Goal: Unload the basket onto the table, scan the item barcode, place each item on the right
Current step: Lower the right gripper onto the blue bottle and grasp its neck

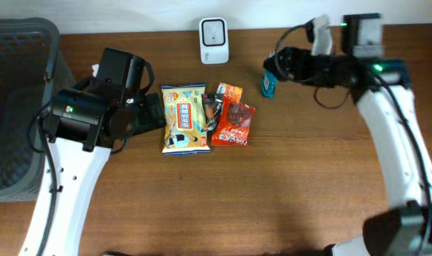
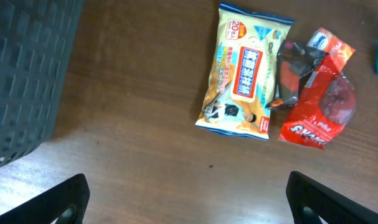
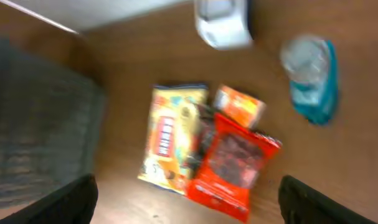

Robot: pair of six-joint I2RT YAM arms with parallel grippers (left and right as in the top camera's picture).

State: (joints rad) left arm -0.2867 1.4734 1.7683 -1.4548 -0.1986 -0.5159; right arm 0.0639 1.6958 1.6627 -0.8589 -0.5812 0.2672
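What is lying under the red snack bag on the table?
Part of an orange packet seems tucked under the red snack bag at its top edge. Anything else beneath is covered.

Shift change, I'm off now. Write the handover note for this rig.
Left tool: open, empty, beside the yellow snack pack.
Right tool: open, empty, near the teal packet.
That pack, the red pouch and the orange packet lie bunched together; the white scanner stands at the far edge.
Done: nothing lifted yet.
Left: pick an item, show its barcode to the scanner.
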